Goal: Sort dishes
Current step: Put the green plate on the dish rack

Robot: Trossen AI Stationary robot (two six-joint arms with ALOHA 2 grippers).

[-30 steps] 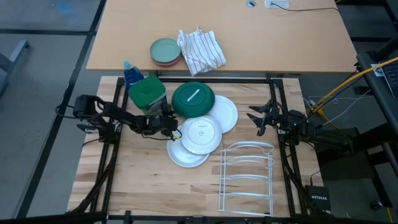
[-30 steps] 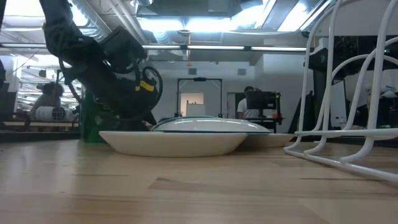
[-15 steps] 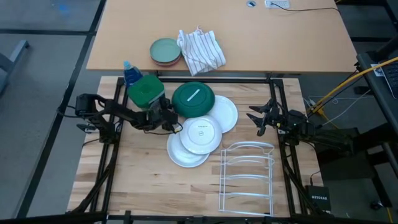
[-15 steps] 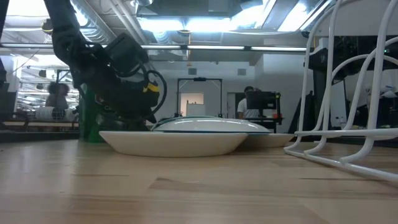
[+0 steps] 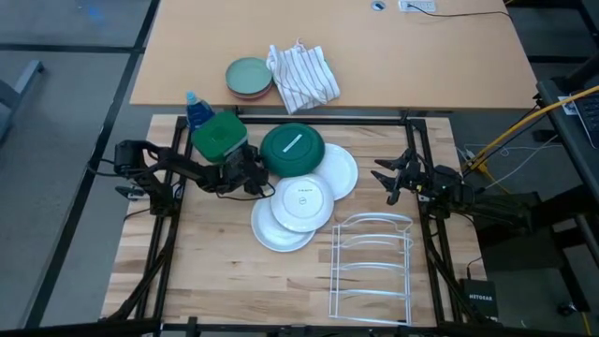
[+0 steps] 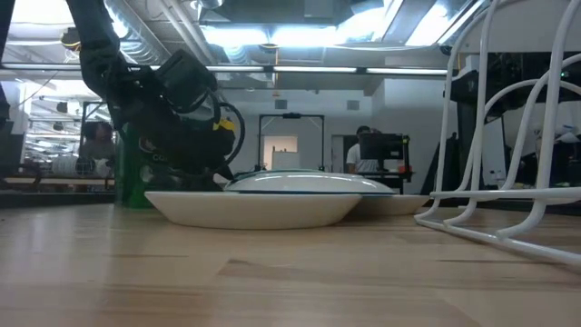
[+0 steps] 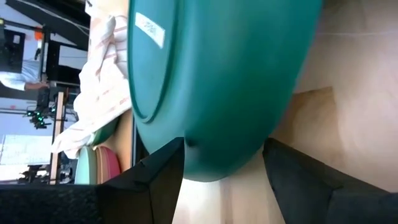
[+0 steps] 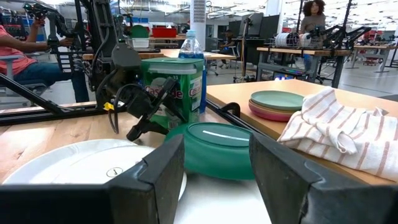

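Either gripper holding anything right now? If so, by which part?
Nothing is held. The left gripper is open at the edge of the dark green upside-down bowl, its fingers either side of the rim but not closed on it. The right gripper is open and empty.

My two arms are dark, nearly black, built of slim jointed links. The left pincer [image 5: 255, 178] has blocky dark housing with a loop of black cable and a small yellow tag beside it [image 6: 216, 127]. Its two fingers [image 7: 149, 186] are flat, matte black wedges. The right pincer [image 5: 382, 179] has the same black fingers [image 8: 155, 180].
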